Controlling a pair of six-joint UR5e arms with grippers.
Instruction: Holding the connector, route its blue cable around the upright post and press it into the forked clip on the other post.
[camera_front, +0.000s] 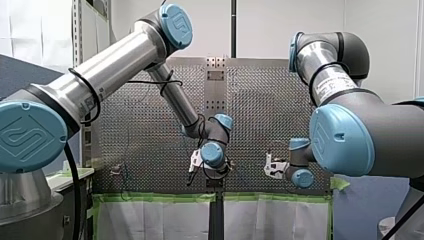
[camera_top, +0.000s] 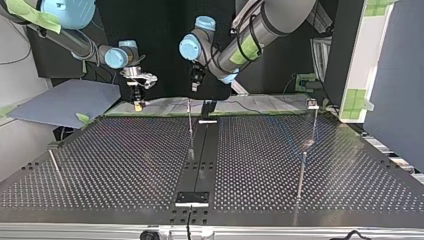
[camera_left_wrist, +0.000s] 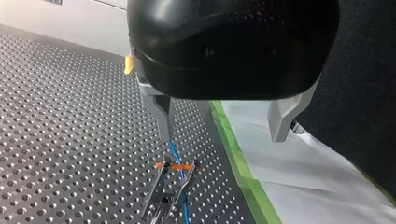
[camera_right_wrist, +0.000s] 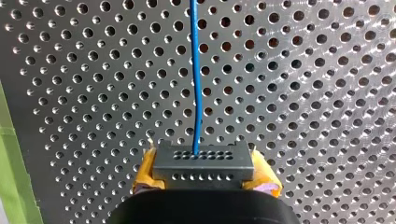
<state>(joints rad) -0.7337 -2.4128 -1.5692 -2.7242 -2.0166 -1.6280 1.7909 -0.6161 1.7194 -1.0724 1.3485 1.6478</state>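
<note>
In the right wrist view a grey connector (camera_right_wrist: 203, 161) with rows of small holes sits between the yellow pads (camera_right_wrist: 147, 175) of my right gripper (camera_right_wrist: 204, 179), which is shut on it. The blue cable (camera_right_wrist: 196, 70) runs straight away from it over the perforated table (camera_right_wrist: 303, 93). Under my left gripper (camera_left_wrist: 223, 135), whose metal fingers (camera_left_wrist: 163, 116) stand wide open and hold nothing, stands the forked clip (camera_left_wrist: 175, 166) with orange marks. The blue cable (camera_left_wrist: 180, 156) passes between its prongs. In the top view my left gripper (camera_top: 196, 75) hovers over a thin post (camera_top: 190, 125), and my right gripper (camera_top: 138, 97) hangs to its left.
More thin upright posts (camera_top: 301, 172) (camera_top: 314, 120) (camera_top: 52, 162) stand on the table. A black rail (camera_top: 200, 150) runs down its middle. Green tape (camera_left_wrist: 238, 158) and a white sheet (camera_left_wrist: 308, 172) border the table beside the clip. A blue-grey board (camera_top: 65, 100) lies beyond the top view's left corner.
</note>
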